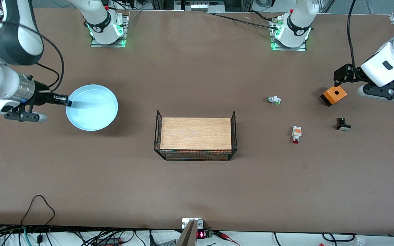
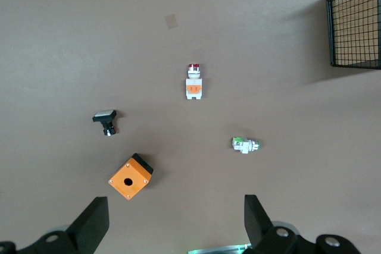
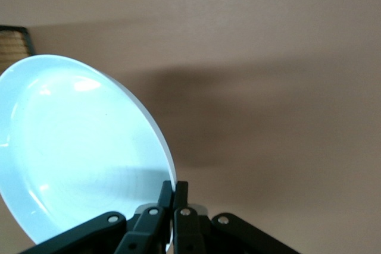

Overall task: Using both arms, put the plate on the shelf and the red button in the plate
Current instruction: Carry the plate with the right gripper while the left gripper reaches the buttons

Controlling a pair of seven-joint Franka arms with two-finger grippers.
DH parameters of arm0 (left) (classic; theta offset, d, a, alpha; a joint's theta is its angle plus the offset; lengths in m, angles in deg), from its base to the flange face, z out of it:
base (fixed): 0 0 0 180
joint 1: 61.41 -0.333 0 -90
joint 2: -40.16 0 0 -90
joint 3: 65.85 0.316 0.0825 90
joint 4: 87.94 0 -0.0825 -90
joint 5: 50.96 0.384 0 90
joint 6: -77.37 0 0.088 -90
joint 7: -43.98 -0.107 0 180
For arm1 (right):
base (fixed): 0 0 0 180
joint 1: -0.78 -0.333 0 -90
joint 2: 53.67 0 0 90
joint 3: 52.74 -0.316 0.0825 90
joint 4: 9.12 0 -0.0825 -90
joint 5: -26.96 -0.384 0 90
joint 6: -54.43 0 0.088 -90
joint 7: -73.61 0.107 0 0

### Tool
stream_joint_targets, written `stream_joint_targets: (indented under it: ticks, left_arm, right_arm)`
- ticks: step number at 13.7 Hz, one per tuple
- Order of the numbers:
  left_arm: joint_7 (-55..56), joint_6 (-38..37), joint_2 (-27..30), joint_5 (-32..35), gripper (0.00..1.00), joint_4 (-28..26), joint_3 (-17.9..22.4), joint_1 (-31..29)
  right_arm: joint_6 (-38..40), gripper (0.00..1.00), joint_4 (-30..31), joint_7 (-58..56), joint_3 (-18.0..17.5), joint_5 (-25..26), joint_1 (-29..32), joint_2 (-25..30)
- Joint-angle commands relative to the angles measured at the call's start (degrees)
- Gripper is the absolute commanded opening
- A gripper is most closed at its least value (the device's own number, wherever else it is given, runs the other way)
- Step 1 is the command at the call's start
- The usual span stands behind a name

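The pale blue plate (image 1: 92, 107) is toward the right arm's end of the table. My right gripper (image 1: 65, 101) is shut on its rim; in the right wrist view the fingers (image 3: 174, 191) pinch the plate's edge (image 3: 77, 147), and the plate is tilted, with its shadow cast apart from it on the table. The red button (image 1: 296, 134), white with an orange block and a red tip, lies on the table toward the left arm's end and also shows in the left wrist view (image 2: 194, 81). My left gripper (image 1: 342, 75) is open and empty (image 2: 175, 221), up in the air beside the orange box.
A black wire basket (image 1: 195, 138) with a wooden floor stands mid-table, its corner showing in the left wrist view (image 2: 354, 25). An orange box with a hole (image 1: 333, 95), a white part with a green tip (image 1: 274, 100) and a small black part (image 1: 343, 124) lie around the red button.
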Motion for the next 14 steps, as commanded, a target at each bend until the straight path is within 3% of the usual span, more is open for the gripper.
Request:
stream_joint_targets:
  ticks: [1, 6, 8, 14]
  left_arm:
    - [0.2, -0.6, 2.5, -1.1, 1.0, -1.8, 0.1, -1.6]
    - [-0.1, -0.3, 2.4, -2.1, 1.0, -1.7, 0.3, -2.7]
    - [0.0, -0.1, 2.2, -2.0, 1.0, -1.4, 0.0, -2.7]
    - [-0.4, 0.0, 1.8, -2.0, 1.0, -1.8, -0.1, -2.7]
  right_arm:
    - [2.5, 0.0, -3.0, 11.0, -0.4, -3.4, -4.6, 0.9]
    - [3.7, 0.0, -9.0, 32.6, -0.7, -6.7, -14.5, 0.2]
    - [3.5, 0.0, -11.8, 41.0, -0.7, -6.6, -19.5, -2.8]
    - [-7.3, 0.0, -15.3, 55.5, -0.7, -6.6, -27.5, -11.0]
